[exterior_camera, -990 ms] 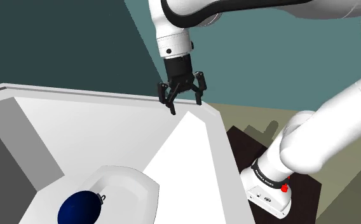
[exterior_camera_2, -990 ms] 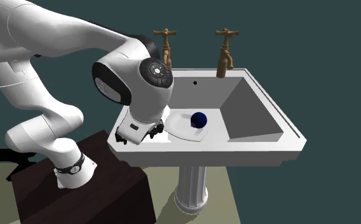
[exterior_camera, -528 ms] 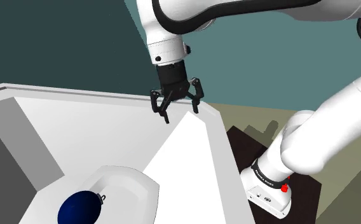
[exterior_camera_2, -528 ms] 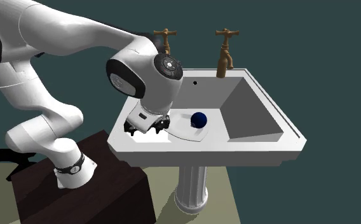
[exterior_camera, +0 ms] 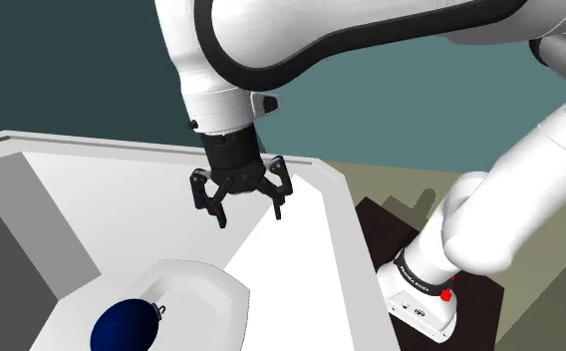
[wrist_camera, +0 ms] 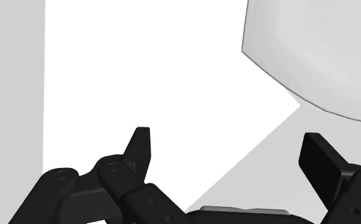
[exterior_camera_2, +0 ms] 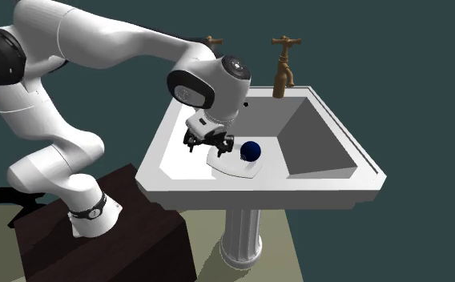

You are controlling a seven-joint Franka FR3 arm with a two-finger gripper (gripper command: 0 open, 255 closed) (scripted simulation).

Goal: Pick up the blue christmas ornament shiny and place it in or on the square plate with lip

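Note:
A shiny dark blue ornament (exterior_camera: 124, 325) with a small cap rests on the pale square plate (exterior_camera: 206, 289), which lies in the white sink. In the second exterior view the ornament (exterior_camera_2: 251, 150) sits on the plate (exterior_camera_2: 234, 168) near the basin's middle. My black gripper (exterior_camera: 249, 211) hangs open above the basin, up and to the shoulder view's right of the plate, apart from the ornament. From the other side the gripper (exterior_camera_2: 208, 147) hovers just beside the plate's edge. In the wrist view the gripper (wrist_camera: 230, 143) holds nothing, and a rounded plate corner (wrist_camera: 319, 57) lies beyond the fingers.
The sink (exterior_camera_2: 258, 188) has a raised rim and sloping inner walls, on a pedestal (exterior_camera_2: 242, 240). Two brass taps (exterior_camera_2: 282, 64) stand at its back edge. My dark stand (exterior_camera_2: 138, 232) sits beside the sink. Teal walls surround the scene.
The arm has swung the open gripper from over the sink's rim down into the basin, toward the plate. The ornament and plate have not moved.

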